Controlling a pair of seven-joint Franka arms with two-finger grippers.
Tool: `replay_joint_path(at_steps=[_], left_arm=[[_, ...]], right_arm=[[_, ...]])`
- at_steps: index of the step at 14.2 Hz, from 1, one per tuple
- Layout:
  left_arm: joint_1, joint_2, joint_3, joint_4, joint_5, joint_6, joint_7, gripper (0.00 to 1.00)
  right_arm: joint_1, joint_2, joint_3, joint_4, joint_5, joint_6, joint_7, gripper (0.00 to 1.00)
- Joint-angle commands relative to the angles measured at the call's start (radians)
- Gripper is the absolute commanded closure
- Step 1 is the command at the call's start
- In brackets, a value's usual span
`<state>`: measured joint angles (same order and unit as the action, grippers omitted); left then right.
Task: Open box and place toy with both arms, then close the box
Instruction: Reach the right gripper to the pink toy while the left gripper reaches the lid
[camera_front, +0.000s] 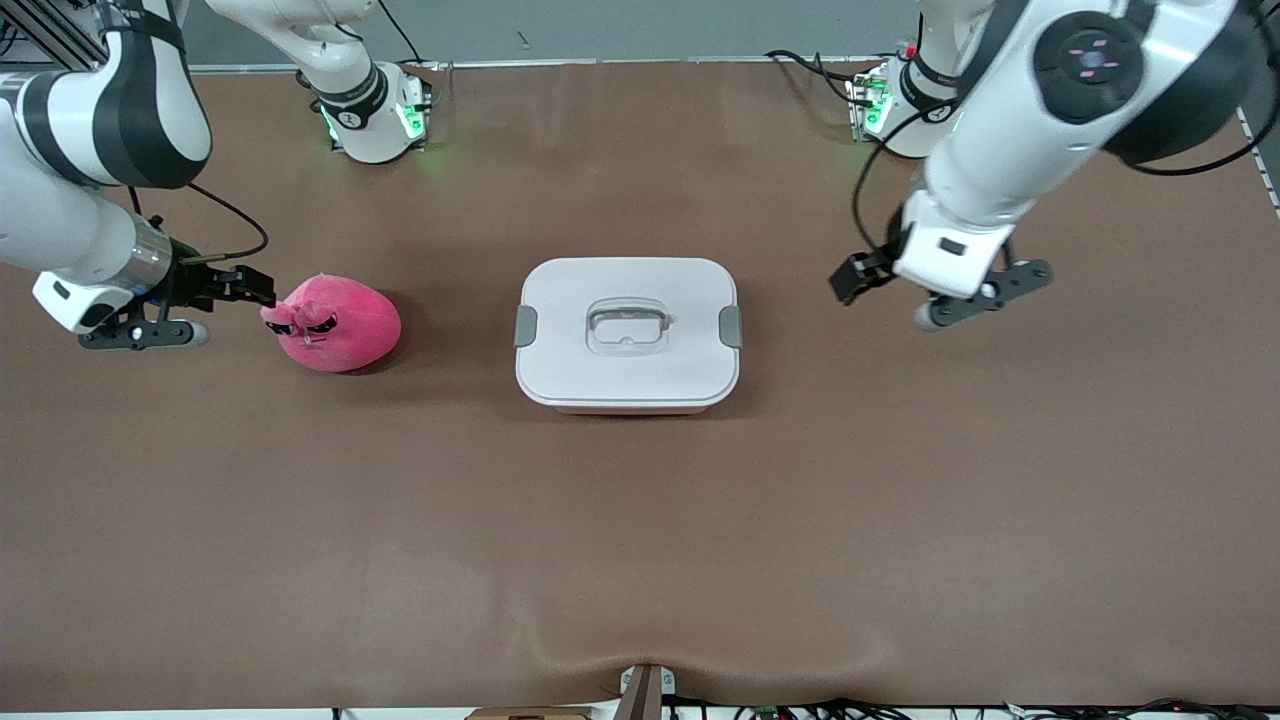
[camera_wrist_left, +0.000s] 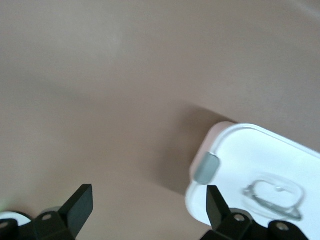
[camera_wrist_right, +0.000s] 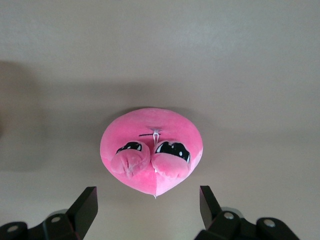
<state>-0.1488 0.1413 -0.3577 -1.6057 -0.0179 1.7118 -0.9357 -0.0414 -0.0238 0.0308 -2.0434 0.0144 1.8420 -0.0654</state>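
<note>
The box (camera_front: 640, 385) stands at the middle of the table with its white lid (camera_front: 627, 285) on, a grey clip (camera_front: 525, 326) at each end and a clear handle (camera_front: 627, 326) on top. The pink plush toy (camera_front: 335, 322) lies on the table toward the right arm's end. My right gripper (camera_front: 258, 288) is open and empty high above the table near the toy, whose face shows between the fingers in the right wrist view (camera_wrist_right: 152, 155). My left gripper (camera_front: 850, 280) is open and empty, over bare table beside the box. The left wrist view shows the box's corner (camera_wrist_left: 260, 150) and one clip (camera_wrist_left: 206, 167).
The brown table mat (camera_front: 640, 540) is bare toward the front camera. The two arm bases (camera_front: 375, 120) (camera_front: 895, 110) stand at the table's back edge, with cables beside them.
</note>
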Motion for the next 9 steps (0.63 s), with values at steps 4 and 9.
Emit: replay_joint_path(at_steps=[4,9], left_arm=[[-0.182,0.096,0.005,0.006,0.033,0.155,-0.473,0.00],[-0.327,0.236,0.005,0.055,0.167,0.249,-0.953,0.00]], right_arm=[[0.040,-0.030,0.000,-0.125,0.006,0.112,0.001,0.09],[0.038,-0.022,0.000,-0.167,0.006,0.158,0.001,0.11]])
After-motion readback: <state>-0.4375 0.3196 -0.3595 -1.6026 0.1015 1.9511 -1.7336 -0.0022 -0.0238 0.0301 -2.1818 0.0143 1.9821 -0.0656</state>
